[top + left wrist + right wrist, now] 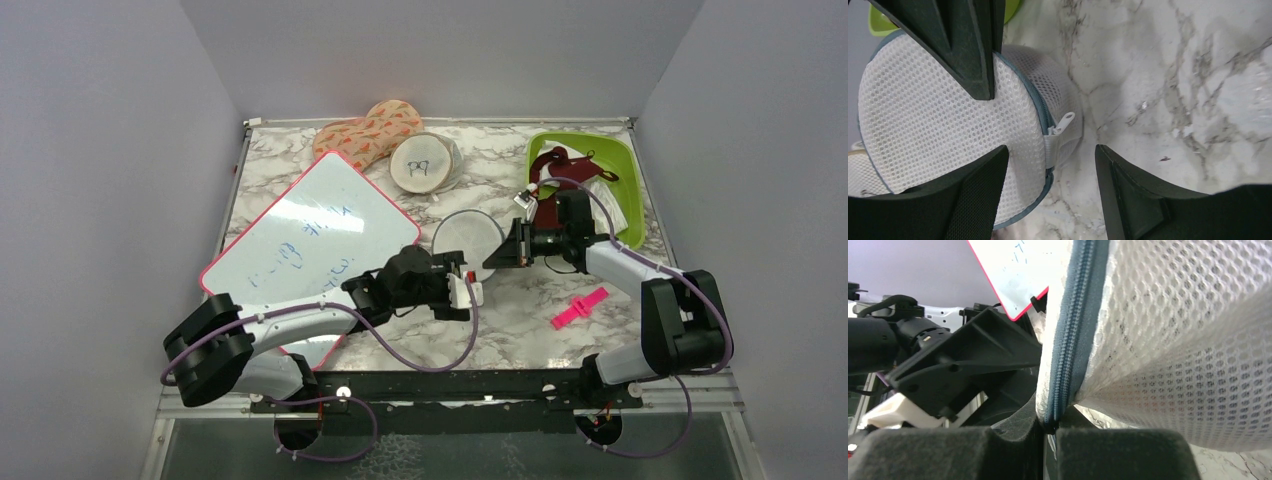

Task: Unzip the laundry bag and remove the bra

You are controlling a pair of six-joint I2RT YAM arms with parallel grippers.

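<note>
The bag (465, 235) lies on the marble table (520, 320), its round white mesh face turned up and its grey-blue rim showing all round.

The right gripper (1049, 432) comes in from the bag's right side and is clamped tight on the rim. Its two pads meet with the zip (1065, 340) seam pinched between them, and the mesh bulges out above the pinch. The stretch of zip that shows in the right wrist view is closed, teeth meshed.

The left gripper (1052, 147) sits at the bag's near edge with its jaws partly apart and nothing gripped. One finger (973, 200) overlaps the mesh face and the other finger stands over bare marble just off the rim. The white zip pull (1064, 122) sticks out from the rim in the gap between them, angled away from the bag. No pad touches it. Whether the finger over the mesh rests on it cannot be told. In the left wrist view the right gripper's dark fingers reach onto the rim a little way along from the pull.

A whiteboard (310, 235) with a red edge and blue scribbles lies just left of the bag, one corner close to its rim. A beige round pouch (420, 165) stands just behind the bag, and an orange-patterned bundle (365, 135) lies beyond that. Right of the bag and farther back is a green bin (625, 165) holding a dark red garment (555, 165). A pink piece (578, 308) lies on the marble to the bag's near right, well apart from it.
</note>
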